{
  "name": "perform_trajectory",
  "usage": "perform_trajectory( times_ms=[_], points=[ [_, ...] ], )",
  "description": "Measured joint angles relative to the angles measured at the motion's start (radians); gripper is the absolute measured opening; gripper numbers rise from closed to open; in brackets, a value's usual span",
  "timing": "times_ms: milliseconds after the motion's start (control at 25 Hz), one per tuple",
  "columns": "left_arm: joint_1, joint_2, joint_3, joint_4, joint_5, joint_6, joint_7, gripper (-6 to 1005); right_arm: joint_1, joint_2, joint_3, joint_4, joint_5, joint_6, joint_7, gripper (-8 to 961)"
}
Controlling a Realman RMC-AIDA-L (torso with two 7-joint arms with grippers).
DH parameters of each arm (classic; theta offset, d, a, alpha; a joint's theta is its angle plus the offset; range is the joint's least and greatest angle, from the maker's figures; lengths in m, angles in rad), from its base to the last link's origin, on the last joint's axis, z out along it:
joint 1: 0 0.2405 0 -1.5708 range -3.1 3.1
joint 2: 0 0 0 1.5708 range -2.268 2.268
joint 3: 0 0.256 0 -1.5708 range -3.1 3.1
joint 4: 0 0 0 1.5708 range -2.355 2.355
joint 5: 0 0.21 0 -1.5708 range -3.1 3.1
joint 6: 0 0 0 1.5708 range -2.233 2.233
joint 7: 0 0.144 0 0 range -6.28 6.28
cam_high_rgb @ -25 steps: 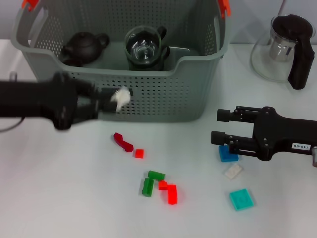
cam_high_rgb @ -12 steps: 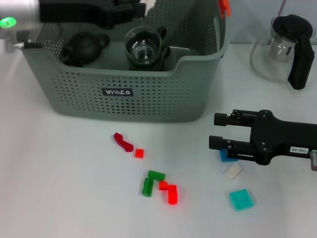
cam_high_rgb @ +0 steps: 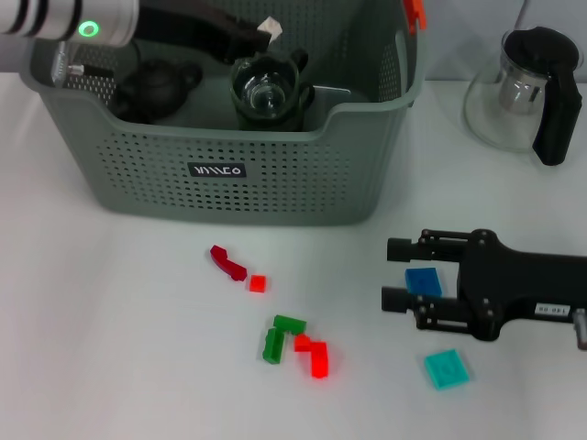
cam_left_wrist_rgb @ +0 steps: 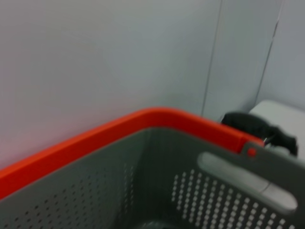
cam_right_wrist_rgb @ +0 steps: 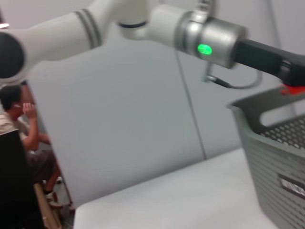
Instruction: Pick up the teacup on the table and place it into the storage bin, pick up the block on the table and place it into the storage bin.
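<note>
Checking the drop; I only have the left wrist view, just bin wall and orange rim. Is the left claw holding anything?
Observer: Yes. The left claw is over the storage bin with a white block at its tip.
Operator: Teacup in?
Observer: The glass teacup sits inside, beside a black teapot.
Operator: Right arm?
Observer: The right claw is open, well above the table, with a blue block below its fingers.

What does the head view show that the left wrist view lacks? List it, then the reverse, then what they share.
Only the head view shows the left claw holding a white block over the storage bin, the open right claw well above a blue block, the loose blocks on the table, and the glass cup and dark teapot inside the bin. Only the left wrist view shows the bin's orange rim from close up. Both show the bin.
</note>
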Motion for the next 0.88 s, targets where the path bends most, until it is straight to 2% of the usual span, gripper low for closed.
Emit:
perform_trajectory(
  times_ms=[240, 560, 760, 880],
  points=[
    [-0.003, -0.027, 0.074, 0.003, 0.086, -0.09, -0.031, 192, -0.003, 0.0, 0.006, 0.049, 0.004, -0.017, -0.09, 666],
    [-0.031, -0.048, 0.127, -0.048, 0.169, -0.209, -0.105, 194, -0.007, 0.0, 0.022, 0.054, 0.005, -0.019, -0.093, 666],
    [0.0, -0.072, 0.122, 0.028, 0.165, -0.199, -0.109, 195, -0.008, -0.001, 0.026, 0.054, 0.006, -0.02, -0.092, 666],
    [0.017, -0.08, 0.122, 0.069, 0.163, -0.183, -0.109, 196, -0.01, -0.002, 0.032, 0.054, 0.006, -0.02, -0.09, 666]
  ],
)
